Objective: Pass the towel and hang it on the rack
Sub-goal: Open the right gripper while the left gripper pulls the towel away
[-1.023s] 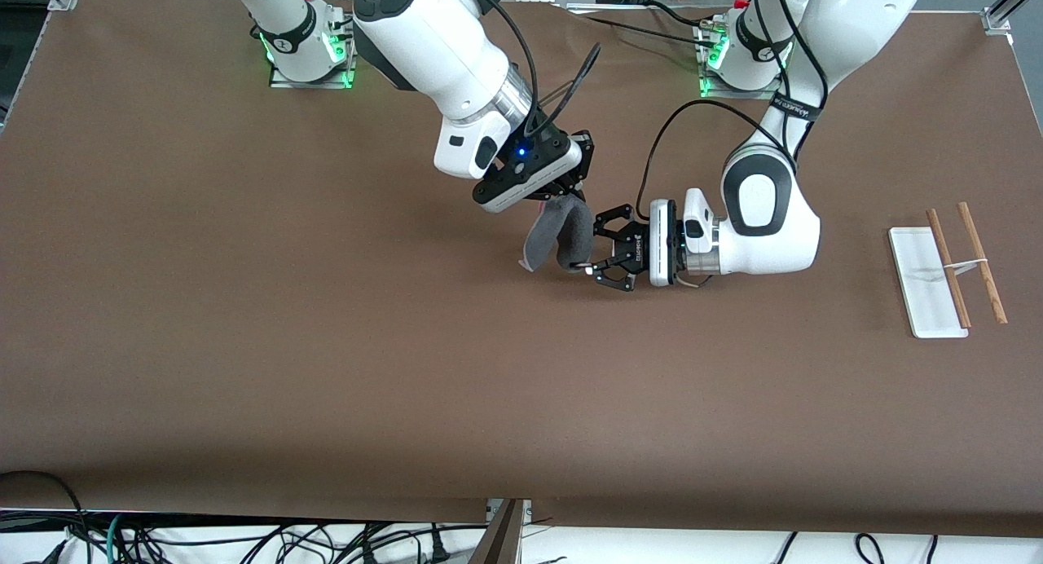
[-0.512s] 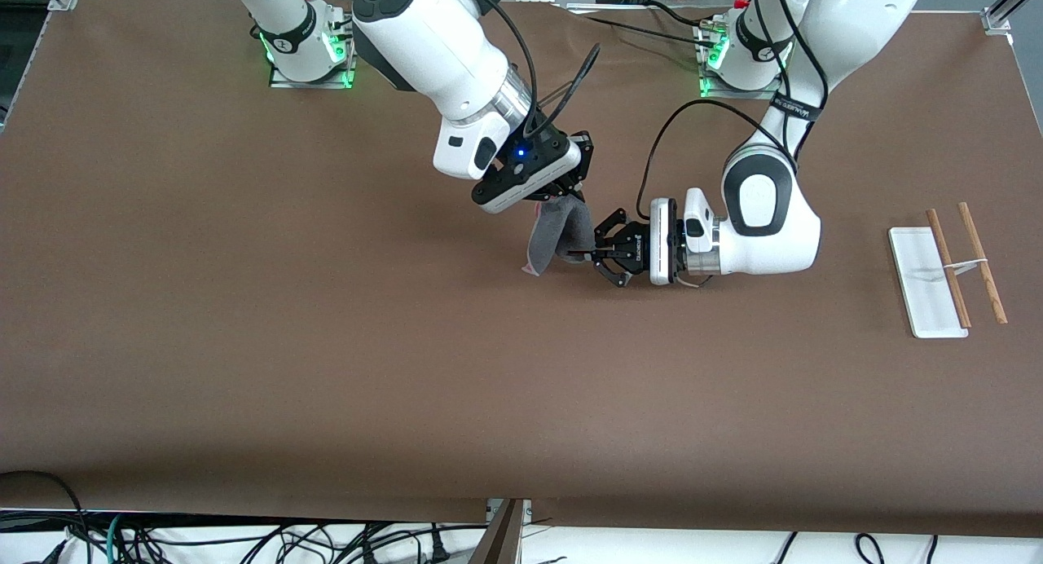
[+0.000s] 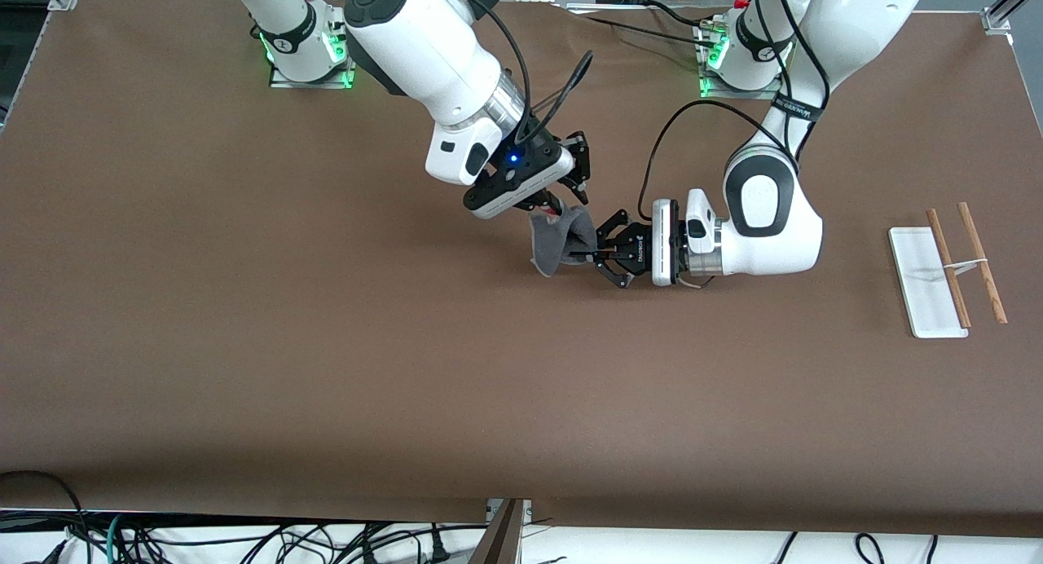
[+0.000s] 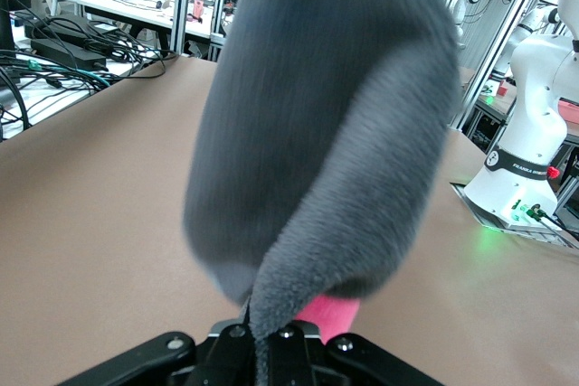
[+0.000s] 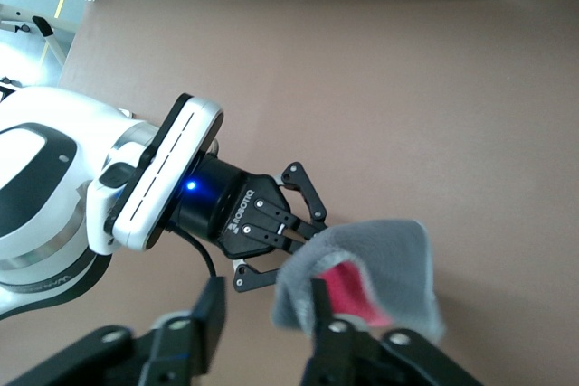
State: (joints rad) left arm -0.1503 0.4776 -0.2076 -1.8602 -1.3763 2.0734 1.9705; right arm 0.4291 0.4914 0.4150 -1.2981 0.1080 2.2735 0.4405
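The dark grey towel [image 3: 556, 240] with a red-pink underside hangs over the middle of the table. My left gripper [image 3: 580, 256] lies level and is shut on the towel's edge. In the left wrist view the towel [image 4: 326, 133] fills the frame, pinched in the left gripper [image 4: 267, 345]. My right gripper [image 3: 568, 202] is just above the towel, open. In the right wrist view the right gripper [image 5: 262, 314] is part open, the towel [image 5: 380, 259] lies against one finger, and the left gripper [image 5: 280, 234] shows in the middle. The rack [image 3: 970, 262] stands at the left arm's end of the table.
The rack's white base [image 3: 917, 283] lies flat with two wooden rods beside it. The brown table [image 3: 326, 344] runs wide under both arms. Cables hang below the table's front edge.
My left gripper has closed on the towel. My right gripper has opened, let the towel go and drawn back a little toward its own base.
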